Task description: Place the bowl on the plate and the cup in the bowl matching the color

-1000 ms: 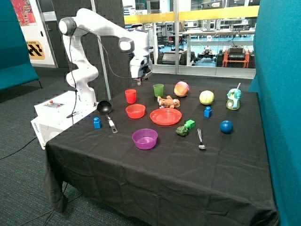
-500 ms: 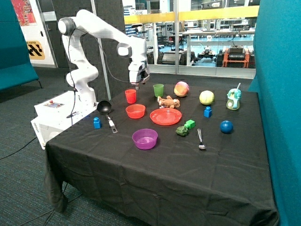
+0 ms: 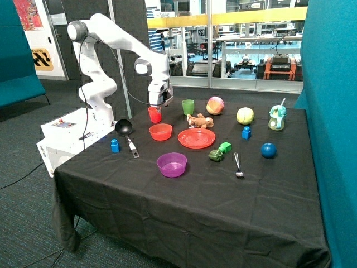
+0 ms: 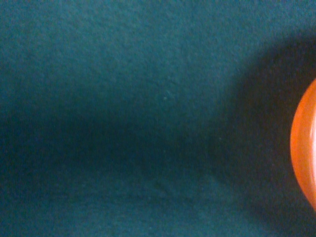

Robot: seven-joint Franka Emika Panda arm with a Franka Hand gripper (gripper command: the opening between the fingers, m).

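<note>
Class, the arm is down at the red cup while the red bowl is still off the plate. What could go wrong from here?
1. The gripper sits right at the red cup; a slightly off approach might tip it.
2. The red bowl lies just in front of the cup, beside the red plate; carrying low could nudge it.

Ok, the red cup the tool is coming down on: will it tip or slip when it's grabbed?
Probably easy to tip: the red cup stands upright, taller than wide, on soft black cloth. It looks like thin smooth plastic, so likely light, a bit slippery, and may flex under squeeze. The tool sits right above its rim; whether it is open cannot be told. An off-centre touch could knock it toward the red bowl.
</note>
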